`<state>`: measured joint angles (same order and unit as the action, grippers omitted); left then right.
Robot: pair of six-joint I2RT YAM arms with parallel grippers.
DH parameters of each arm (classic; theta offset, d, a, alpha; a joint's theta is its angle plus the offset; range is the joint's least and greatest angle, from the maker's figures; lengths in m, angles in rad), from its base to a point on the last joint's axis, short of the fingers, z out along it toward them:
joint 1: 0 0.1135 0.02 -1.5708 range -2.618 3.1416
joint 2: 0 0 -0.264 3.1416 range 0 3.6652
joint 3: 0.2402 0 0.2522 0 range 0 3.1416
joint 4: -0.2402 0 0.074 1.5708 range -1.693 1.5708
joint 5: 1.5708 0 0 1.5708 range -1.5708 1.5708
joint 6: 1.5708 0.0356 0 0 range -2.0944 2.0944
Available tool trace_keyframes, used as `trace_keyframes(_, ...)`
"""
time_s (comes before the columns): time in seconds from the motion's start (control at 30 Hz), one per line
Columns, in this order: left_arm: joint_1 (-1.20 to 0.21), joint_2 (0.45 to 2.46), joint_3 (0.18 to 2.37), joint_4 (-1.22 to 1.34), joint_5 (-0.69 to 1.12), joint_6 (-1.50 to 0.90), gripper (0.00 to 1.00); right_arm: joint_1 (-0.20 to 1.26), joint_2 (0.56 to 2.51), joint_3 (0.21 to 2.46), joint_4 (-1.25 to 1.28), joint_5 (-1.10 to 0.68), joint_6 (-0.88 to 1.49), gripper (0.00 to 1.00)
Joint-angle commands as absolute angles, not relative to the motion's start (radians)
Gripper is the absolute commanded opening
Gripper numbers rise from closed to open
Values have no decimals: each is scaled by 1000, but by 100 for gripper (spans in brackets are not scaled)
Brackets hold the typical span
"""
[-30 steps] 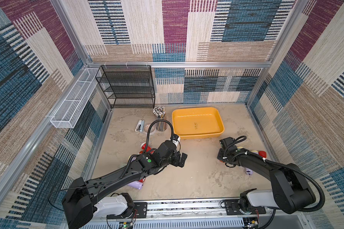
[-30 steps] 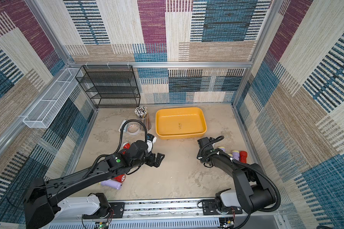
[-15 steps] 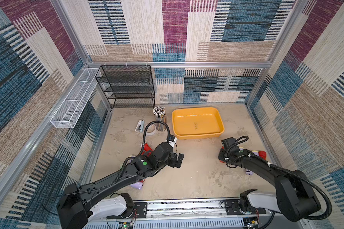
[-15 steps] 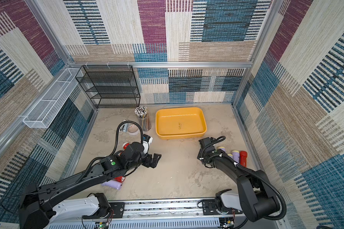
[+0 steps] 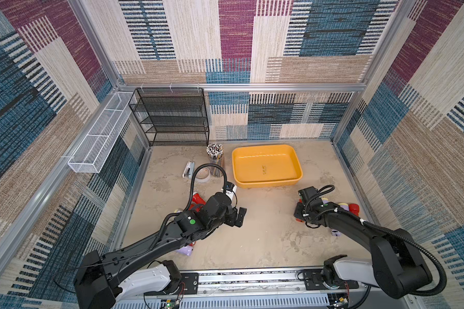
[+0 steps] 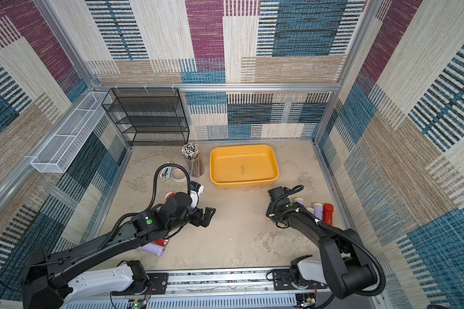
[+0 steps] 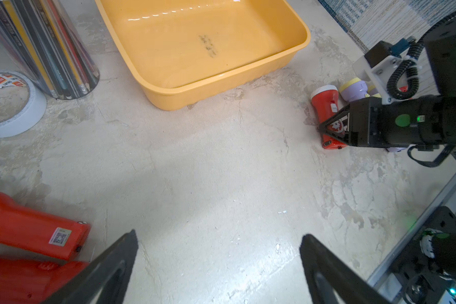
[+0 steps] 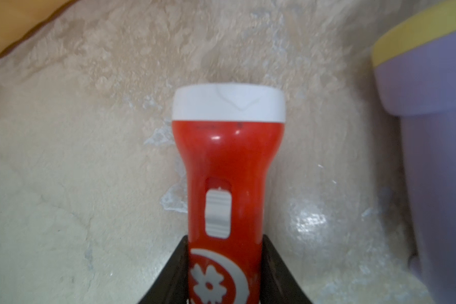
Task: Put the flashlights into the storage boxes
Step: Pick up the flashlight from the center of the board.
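A red flashlight [image 8: 228,163] with a white head lies low at the table surface, and my right gripper [image 8: 224,238] is shut on its body; the left wrist view shows the same flashlight [image 7: 325,105]. In both top views this gripper [image 5: 299,214] [image 6: 272,214] sits near the yellow storage box [image 5: 265,184] [image 6: 243,183], which is empty. Lavender flashlights [image 5: 344,206] [image 8: 427,105] and a red one [image 6: 328,211] lie just to its right. My left gripper [image 7: 219,234] [image 5: 237,216] hangs open over bare table. Red flashlights [image 7: 34,231] [image 5: 197,199] and a lavender one [image 5: 184,250] lie by the left arm.
A cup of pencils [image 5: 215,157], a tape roll [image 5: 202,176] and a stapler [image 5: 189,169] stand left of the box. A black mesh rack [image 5: 172,117] is at the back left. A white wire basket [image 5: 99,139] hangs on the left wall.
My right gripper's jaws have closed in onto the red flashlight. The left arm has drawn slightly back to the left, its gripper still open.
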<state>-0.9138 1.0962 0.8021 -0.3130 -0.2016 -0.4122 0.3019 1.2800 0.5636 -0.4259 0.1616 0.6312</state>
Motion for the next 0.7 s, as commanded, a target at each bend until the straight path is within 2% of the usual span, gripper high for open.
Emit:
trace_keyframes(0.0,-914,1099,805,-316,-217,-395,99,303,1259,563,-404,146,632,41)
trace_keyframes(0.67,-913,1085,794,-327,-241,-382,99,303,1167,640,-479,126,609,38)
